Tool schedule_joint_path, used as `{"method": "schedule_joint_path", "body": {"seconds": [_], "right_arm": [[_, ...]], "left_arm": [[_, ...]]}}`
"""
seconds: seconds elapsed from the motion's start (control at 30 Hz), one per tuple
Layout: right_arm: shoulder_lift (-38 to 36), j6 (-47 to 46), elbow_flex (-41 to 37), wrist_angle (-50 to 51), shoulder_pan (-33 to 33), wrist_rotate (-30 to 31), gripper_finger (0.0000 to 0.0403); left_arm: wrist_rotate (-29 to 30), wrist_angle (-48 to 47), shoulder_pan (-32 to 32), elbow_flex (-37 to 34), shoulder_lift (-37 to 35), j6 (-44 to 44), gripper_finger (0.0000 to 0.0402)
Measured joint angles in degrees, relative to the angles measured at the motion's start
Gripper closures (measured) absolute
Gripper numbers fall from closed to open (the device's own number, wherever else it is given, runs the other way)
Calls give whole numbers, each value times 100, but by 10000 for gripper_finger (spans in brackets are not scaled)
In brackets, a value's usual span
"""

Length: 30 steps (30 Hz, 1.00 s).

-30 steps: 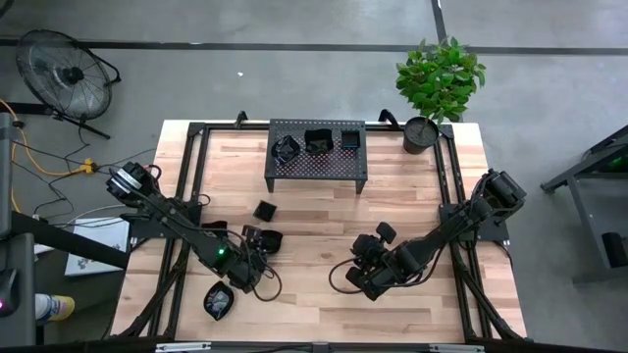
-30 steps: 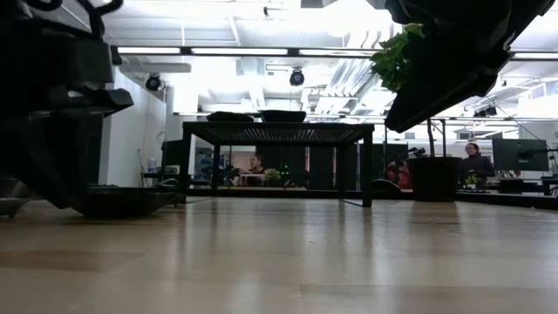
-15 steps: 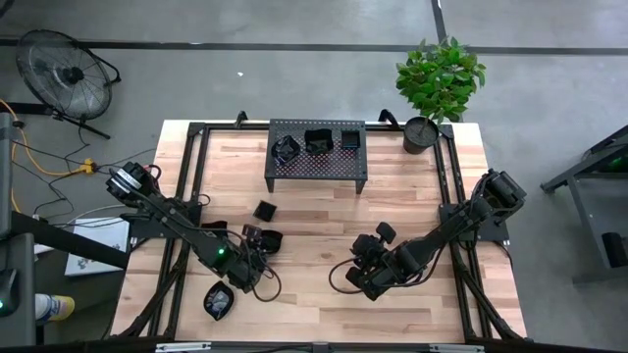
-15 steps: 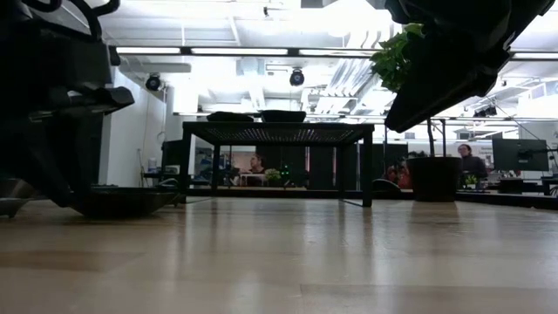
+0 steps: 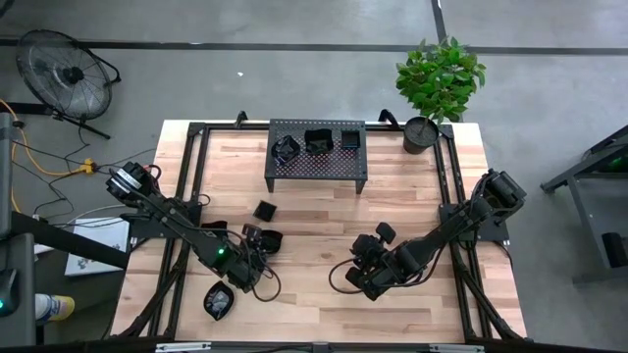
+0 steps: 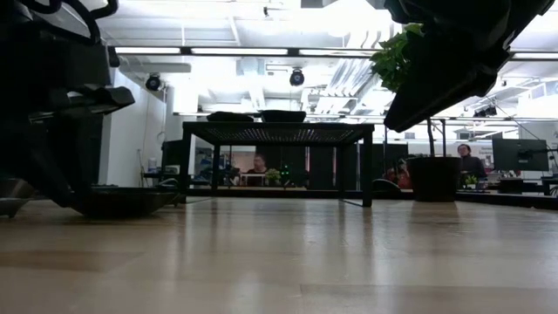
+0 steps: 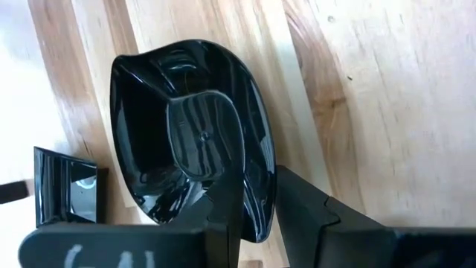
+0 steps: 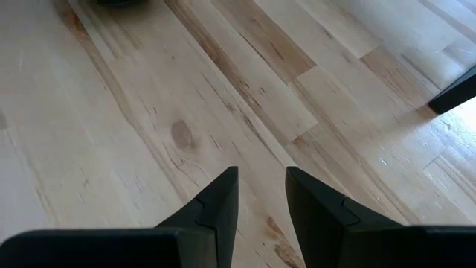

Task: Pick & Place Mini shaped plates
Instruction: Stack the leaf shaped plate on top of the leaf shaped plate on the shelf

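A: Since the low view is mostly dark arm bulk at both upper corners, what can you actually make out?

B: Not much there. Rack [image 6: 277,133] stands mid-table, two low dark shapes on top, cut to silhouettes. One shallow dish [image 6: 122,201] sits on the wood near the left arm's dark mass. Plant pot [image 6: 433,179] off to the right. People in the room behind, too small to tell more.

A: Left gripper?

B: Left gripper [image 7: 253,208] is part open astride the rim of a wavy-edged plate [image 7: 186,134]: one finger [image 7: 223,201] lies inside the bowl, the other outside the rim. Plate looks tilted, though I can't tell whether it's off the table [image 5: 324,211]. A square plate [image 7: 65,186] is just beside it, partly cut by the gripper body.

A: From above?

B: The arm hides most of that plate. It's in the near-left part of the table [image 5: 263,239]. Small square one [image 5: 264,210] lies apart, toward the rack. Another plate [image 5: 218,299] sits near the front-left edge, close to the table frame. Three more on the rack [image 5: 317,155]; shapes hard to read.

A: Right gripper?

B: Right gripper [image 8: 260,195] hangs over bare wood, fingers a narrow gap apart, nothing between them. It sits right of centre, near the front [image 5: 368,275].

A: Free room?

B: Open wood between the two grippers and between them and the rack. Left side is tight: plates, arm and frame rail close together.
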<state>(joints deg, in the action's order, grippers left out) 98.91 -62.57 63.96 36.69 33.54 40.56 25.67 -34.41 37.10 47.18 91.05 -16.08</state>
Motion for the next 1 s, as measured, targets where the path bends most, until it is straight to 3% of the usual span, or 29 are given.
{"method": "schedule_joint_path", "body": {"seconds": [0.53, 1.0], "right_arm": [[0, 2, 0, -22, -2, 0, 295], [0, 4, 0, -37, 24, 44, 295]], "left_arm": [[-64, 75, -2, -4, 251, 320, 330], [307, -196, -2, 243, 350, 527, 330]]}}
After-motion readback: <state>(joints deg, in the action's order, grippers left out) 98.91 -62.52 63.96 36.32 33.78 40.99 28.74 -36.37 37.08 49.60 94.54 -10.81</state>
